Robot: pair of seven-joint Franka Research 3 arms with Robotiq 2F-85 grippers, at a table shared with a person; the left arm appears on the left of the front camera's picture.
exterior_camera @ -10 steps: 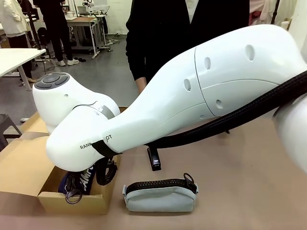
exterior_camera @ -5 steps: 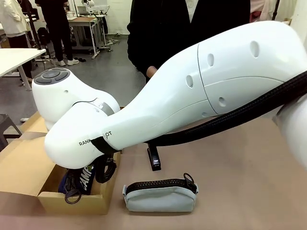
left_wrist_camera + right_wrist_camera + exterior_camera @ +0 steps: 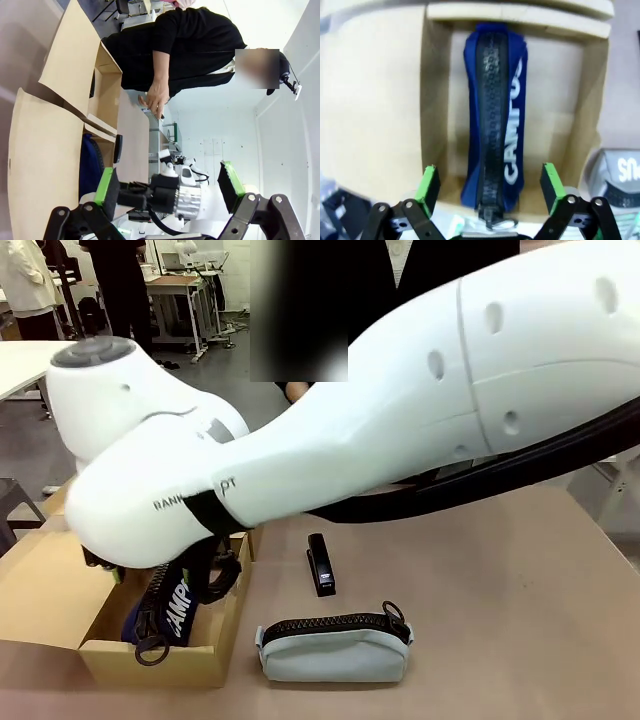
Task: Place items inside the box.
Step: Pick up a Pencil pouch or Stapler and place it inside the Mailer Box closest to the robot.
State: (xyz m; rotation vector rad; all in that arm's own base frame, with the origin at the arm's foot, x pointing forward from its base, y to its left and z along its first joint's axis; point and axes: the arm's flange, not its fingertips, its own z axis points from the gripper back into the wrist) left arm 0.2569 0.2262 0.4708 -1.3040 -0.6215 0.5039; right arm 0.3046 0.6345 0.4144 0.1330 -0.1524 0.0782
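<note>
the right tool (image 3: 489, 184) hangs over the open cardboard box (image 3: 150, 665) at the near left of the table (image 3: 500, 620), its green pads spread wide and pinching nothing. its arm reaches across the middle because the box sits on that side. the navy blue "campus" pouch (image 3: 495, 125) lies inside the box on its long edge, zipper up, probably because it fits the narrow compartment that way. it sits directly below the right tool, running lengthwise between the two pads without touching either. the left tool (image 3: 167, 185) is also spread and empty, and seems held back to leave room. outside the box, the pale grey-blue pouch (image 3: 333, 652) lies just to its right at the near edge, with a black stapler (image 3: 320, 565) just beyond it. both are well apart from the tools. a person's hand (image 3: 152, 97) hovers at the far side.
</note>
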